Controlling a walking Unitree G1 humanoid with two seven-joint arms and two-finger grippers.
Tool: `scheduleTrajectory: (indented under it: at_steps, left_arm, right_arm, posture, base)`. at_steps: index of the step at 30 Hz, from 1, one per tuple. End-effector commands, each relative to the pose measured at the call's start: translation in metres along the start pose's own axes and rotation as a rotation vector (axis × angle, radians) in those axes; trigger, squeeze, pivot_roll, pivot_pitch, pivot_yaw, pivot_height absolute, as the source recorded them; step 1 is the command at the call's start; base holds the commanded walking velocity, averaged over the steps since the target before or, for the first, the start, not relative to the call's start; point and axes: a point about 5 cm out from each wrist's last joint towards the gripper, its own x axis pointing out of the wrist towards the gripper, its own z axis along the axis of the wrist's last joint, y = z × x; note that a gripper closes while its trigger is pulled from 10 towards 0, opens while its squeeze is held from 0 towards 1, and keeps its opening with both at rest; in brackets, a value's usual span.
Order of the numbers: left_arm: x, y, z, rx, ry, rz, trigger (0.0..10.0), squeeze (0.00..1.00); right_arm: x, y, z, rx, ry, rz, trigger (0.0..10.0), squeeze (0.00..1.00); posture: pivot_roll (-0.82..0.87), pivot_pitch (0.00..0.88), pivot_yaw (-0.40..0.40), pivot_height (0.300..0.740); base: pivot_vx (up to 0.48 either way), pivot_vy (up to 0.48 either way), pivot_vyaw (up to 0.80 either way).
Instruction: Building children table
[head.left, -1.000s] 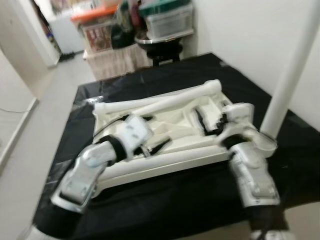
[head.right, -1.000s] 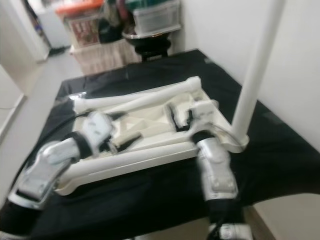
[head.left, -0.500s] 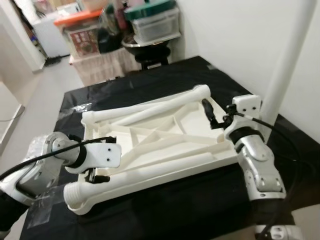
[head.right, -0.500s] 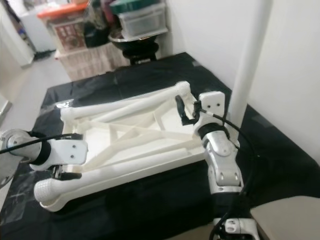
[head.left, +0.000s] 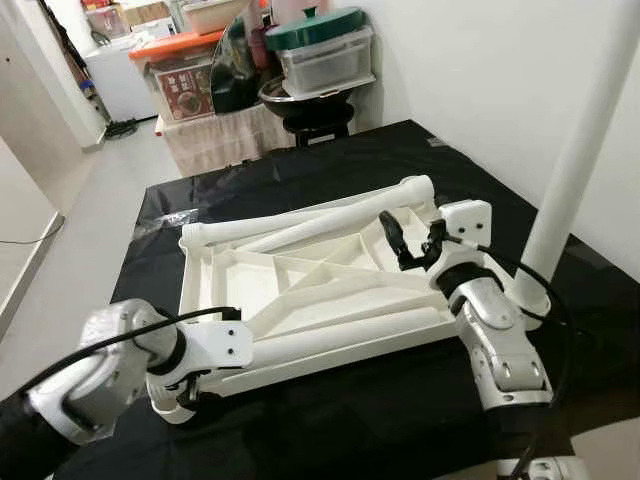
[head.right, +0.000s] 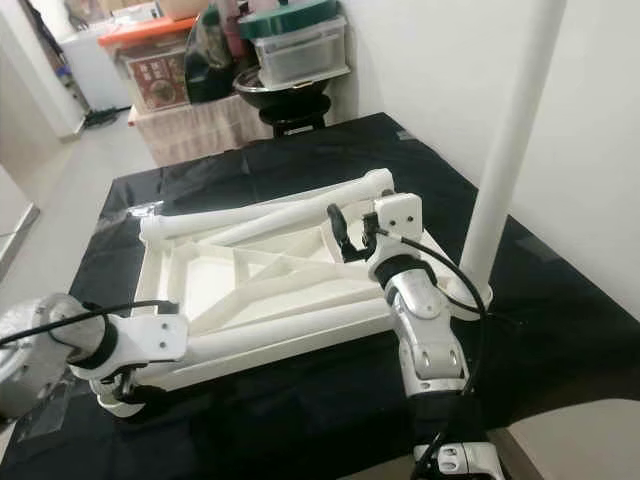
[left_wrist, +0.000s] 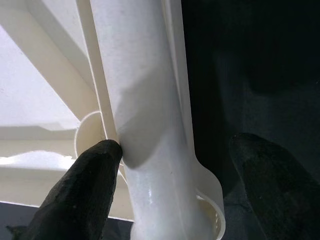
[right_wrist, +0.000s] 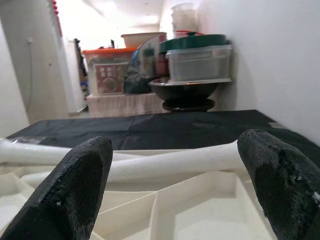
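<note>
An upside-down white table top (head.left: 215, 285) lies on a black cloth. A white leg (head.left: 340, 335) rests along its near edge, and another leg (head.left: 310, 215) lies along the far edge. A third leg (head.left: 575, 170) stands upright in the right corner. My left gripper (head.left: 185, 385) is at the near-left corner, open. In the left wrist view its fingers (left_wrist: 85, 190) straddle the near leg (left_wrist: 145, 100): one finger touches it, the other is apart. My right gripper (head.left: 405, 240) hovers open over the top's right end with nothing held, facing the far leg (right_wrist: 175, 157).
The black cloth (head.left: 330, 160) covers a low platform, with bare floor (head.left: 90, 210) to its left. Storage boxes (head.left: 320, 50), a crate and a black bowl (head.left: 305, 100) stand behind it. A white wall (head.left: 480, 80) runs close along the right.
My left gripper has come down to the near-left end of the near leg. My right gripper has moved forward slightly. The camera has also shifted.
</note>
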Motion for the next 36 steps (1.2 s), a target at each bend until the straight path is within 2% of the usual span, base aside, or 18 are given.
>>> scheduleTrajectory:
  at_steps: [1, 8, 11, 12, 22, 29, 31, 33, 34, 36]
  left_arm:
    - [0.010, -0.002, -0.008, -0.013, 0.044, 0.004, 10.0, 0.00]
    - [0.014, -0.001, -0.010, -0.015, 0.048, 0.030, 10.0, 0.00]
    - [0.017, -0.005, -0.004, -0.022, 0.029, 0.007, 10.0, 0.00]
    - [0.017, -0.006, -0.003, -0.021, 0.025, 0.003, 0.0, 0.00]
    - [0.012, -0.008, 0.001, -0.007, 0.007, 0.006, 0.0, 0.00]
    - [-0.009, 0.014, 0.008, -0.002, -0.030, 0.132, 0.0, 0.00]
    - [-0.009, 0.014, 0.008, -0.002, -0.030, 0.132, 0.0, 0.00]
    - [-0.029, 0.027, 0.013, 0.002, -0.061, 0.208, 0.0, 0.00]
    - [-0.029, 0.027, 0.013, 0.002, -0.061, 0.208, 0.0, 0.00]
    - [-0.052, 0.036, 0.017, -0.009, -0.112, 0.277, 0.0, 0.00]
  right_arm:
    - [-0.002, 0.007, -0.002, 0.006, 0.011, 0.028, 10.0, 0.00]
    - [-0.002, 0.010, -0.003, 0.008, 0.017, 0.042, 10.0, 0.00]
    - [-0.002, 0.013, -0.004, 0.005, 0.025, 0.055, 10.0, 0.00]
    - [-0.002, 0.014, -0.004, 0.007, 0.027, 0.056, 10.0, 0.00]
    - [-0.003, 0.013, -0.005, 0.008, 0.037, 0.053, 10.0, 0.00]
    - [-0.003, 0.015, -0.001, 0.040, 0.024, 0.062, 10.0, 0.00]
    - [-0.003, 0.015, -0.001, 0.040, 0.024, 0.062, 10.0, 0.00]
    - [-0.002, 0.009, 0.008, 0.126, -0.016, 0.057, 10.0, 0.00]
    - [-0.002, 0.009, 0.008, 0.126, -0.016, 0.057, 10.0, 0.00]
    - [-0.002, 0.000, 0.029, 0.305, -0.115, 0.078, 10.0, 0.00]
  posture:
    - [0.00, 0.062, 0.144, 0.740]
    - [-0.01, 0.071, 0.142, 0.740]
    - [-0.01, 0.076, 0.140, 0.740]
    - [-0.01, 0.077, 0.140, 0.740]
    - [-0.01, 0.084, 0.138, 0.740]
    - [-0.01, 0.088, 0.137, 0.740]
    - [-0.01, 0.088, 0.137, 0.740]
    - [-0.01, 0.089, 0.136, 0.740]
    - [-0.01, 0.089, 0.136, 0.740]
    - [0.00, 0.091, 0.134, 0.740]
  base:
    - [0.000, 0.000, 0.00]
    - [0.000, 0.000, 0.00]
    - [0.000, 0.000, 0.00]
    - [0.000, 0.000, 0.00]
    - [0.000, 0.000, 0.00]
    - [0.000, 0.000, 0.00]
    - [0.000, 0.000, 0.00]
    - [0.000, 0.000, 0.00]
    - [0.000, 0.000, 0.00]
    - [0.000, 0.000, 0.00]
